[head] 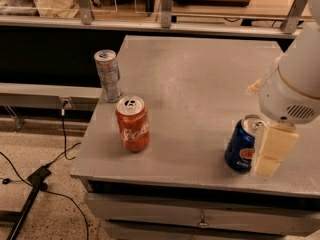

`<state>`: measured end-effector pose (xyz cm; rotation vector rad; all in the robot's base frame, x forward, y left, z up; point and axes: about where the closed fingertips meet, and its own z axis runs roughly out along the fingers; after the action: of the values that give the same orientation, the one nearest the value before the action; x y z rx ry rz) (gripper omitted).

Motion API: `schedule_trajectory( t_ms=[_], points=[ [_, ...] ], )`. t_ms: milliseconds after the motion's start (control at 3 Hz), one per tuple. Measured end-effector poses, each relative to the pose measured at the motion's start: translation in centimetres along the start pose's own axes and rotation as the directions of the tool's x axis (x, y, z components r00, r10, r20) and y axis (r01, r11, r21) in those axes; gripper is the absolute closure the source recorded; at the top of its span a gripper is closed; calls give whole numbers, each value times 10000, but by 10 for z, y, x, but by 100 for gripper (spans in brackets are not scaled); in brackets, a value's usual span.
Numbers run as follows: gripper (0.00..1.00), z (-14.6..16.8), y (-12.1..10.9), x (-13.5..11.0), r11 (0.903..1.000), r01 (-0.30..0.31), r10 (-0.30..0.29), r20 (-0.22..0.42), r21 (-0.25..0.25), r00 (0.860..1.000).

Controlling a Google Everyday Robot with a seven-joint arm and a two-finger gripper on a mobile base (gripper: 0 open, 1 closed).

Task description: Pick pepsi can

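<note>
On the grey table (pixel 200 74) stood a slim silver can (pixel 108 75) at the left edge, an orange-red can (pixel 132 123) nearer the front, and the pepsi can (pixel 244 145) upright front-right. The gripper (pixel 271 151) hung just beside its right side, fully open.

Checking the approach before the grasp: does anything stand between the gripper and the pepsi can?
Nothing visible does. The gripper hangs right beside the pepsi can, near the table's front edge. The orange-red can and the silver-and-blue can stand well away, toward the table's opposite side.
</note>
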<state>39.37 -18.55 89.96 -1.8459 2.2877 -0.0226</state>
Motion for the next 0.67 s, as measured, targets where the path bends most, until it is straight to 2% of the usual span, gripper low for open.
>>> schedule_trajectory(
  t_ms=[333, 667],
  points=[
    [4, 1, 1, 0, 10000, 8, -8, -14, -8, 10000],
    [27, 0, 1, -1, 10000, 16, -16, -7, 27, 10000]
  ],
)
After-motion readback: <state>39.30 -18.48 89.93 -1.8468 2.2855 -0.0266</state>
